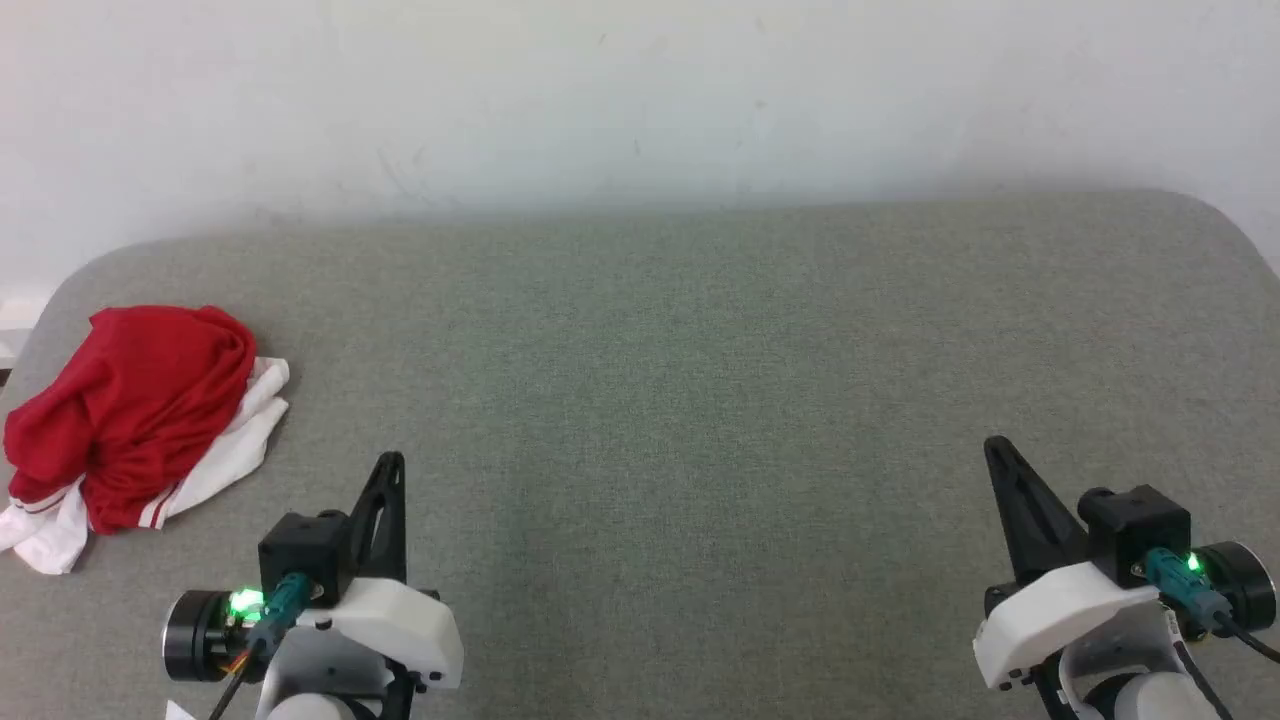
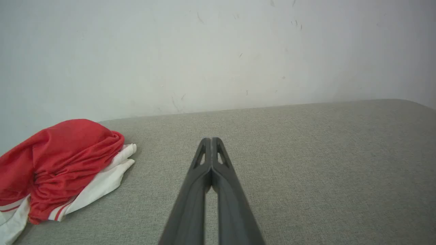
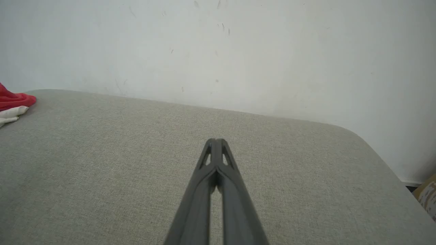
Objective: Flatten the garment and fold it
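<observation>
A pale, scuffed wall [image 1: 640, 90] runs behind the whole scene. In front of it is the desk [image 1: 660, 380], a broad surface covered in grey-green woven fabric with rounded far corners.

The garment [image 1: 130, 420] lies on the desk's left side, close to the left edge and just in front of the rounded far-left corner. It is bunched into a crumpled heap, not spread out. The red body fabric is mounded on top in deep folds. White sleeve cloth pokes out from under it on the side facing the desk's middle and at the near end, and red-and-white striped trim shows along the lower edge. In the left wrist view the heap sits to the left of the fingers. In the right wrist view only a sliver of its red and white cloth reaches in at the left border.

The left tool [image 1: 392, 462] is at the lower left of the head view. Its two dark fingers are pressed together along their length with the tips meeting, and nothing is between them. It sits to the right of the garment and nearer the robot, close to it but apart from it. The right tool [image 1: 993, 447] is at the lower right, well apart from the garment. Its fingers are likewise closed tip to tip and hold nothing.

A small green light [image 1: 243, 603] glows on the left wrist.
</observation>
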Controlling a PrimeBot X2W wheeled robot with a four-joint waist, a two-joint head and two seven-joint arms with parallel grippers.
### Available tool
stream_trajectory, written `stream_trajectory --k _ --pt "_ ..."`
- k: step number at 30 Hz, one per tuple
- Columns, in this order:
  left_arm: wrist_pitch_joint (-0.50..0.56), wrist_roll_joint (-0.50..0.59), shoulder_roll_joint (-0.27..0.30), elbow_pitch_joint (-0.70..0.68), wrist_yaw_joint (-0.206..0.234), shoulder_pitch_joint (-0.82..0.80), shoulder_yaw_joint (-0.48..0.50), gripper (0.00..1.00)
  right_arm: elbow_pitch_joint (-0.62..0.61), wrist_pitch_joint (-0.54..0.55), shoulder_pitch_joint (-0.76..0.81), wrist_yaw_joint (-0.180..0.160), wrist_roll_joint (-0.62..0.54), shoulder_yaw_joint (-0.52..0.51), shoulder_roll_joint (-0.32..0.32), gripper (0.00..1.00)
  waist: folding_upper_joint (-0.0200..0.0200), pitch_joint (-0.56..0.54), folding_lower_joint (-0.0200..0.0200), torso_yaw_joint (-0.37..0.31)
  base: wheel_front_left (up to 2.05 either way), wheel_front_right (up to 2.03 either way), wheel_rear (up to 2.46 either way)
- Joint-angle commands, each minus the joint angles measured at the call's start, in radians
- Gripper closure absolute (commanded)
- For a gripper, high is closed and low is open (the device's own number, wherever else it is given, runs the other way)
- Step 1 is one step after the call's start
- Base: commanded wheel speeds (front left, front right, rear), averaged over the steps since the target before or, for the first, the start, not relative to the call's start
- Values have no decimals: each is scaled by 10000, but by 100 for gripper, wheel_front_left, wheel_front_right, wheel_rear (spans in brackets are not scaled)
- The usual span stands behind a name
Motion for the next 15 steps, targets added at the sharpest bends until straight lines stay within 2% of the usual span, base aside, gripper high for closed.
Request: stream_trajectory --k 1,15 --pt "1 64 -22 -57 64 54 30 100 -58 5 -73 -21 -74 -1 38 100 -1 0 0 0 0 0 0" --pt "1 64 -22 -57 64 54 30 100 -58 5 -73 -21 -74 -1 38 100 -1 0 0 0 0 0 0"
